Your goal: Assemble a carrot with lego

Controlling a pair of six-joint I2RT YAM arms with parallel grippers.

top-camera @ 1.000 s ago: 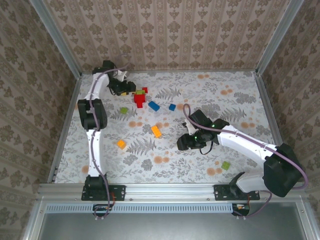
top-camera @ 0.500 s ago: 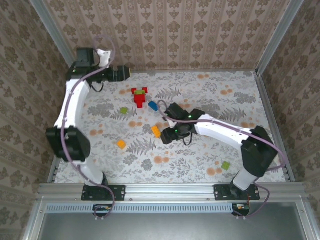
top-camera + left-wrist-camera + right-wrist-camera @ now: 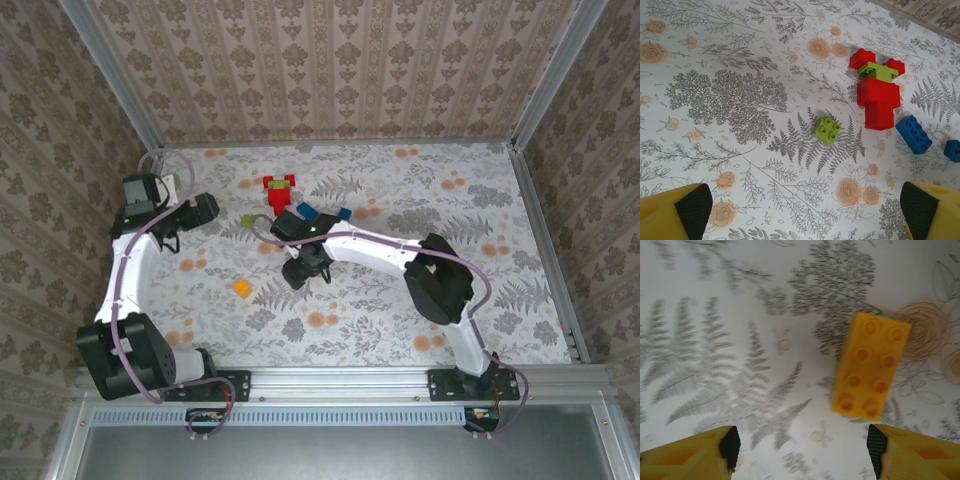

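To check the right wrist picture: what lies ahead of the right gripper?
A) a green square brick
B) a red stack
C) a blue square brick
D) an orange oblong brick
D: an orange oblong brick, eight studs up, lies untouched ahead of the open right gripper.

Ahead of the left gripper [image 3: 805,205] lies a four-stud brick [image 3: 826,129], with a stacked piece [image 3: 878,95] beyond it, rightward. Just ahead of the right gripper [image 3: 802,447], off-centre toward one finger, lies an eight-stud brick [image 3: 869,371], seemingly untouched.

High overhead; two downward wrist close-ups
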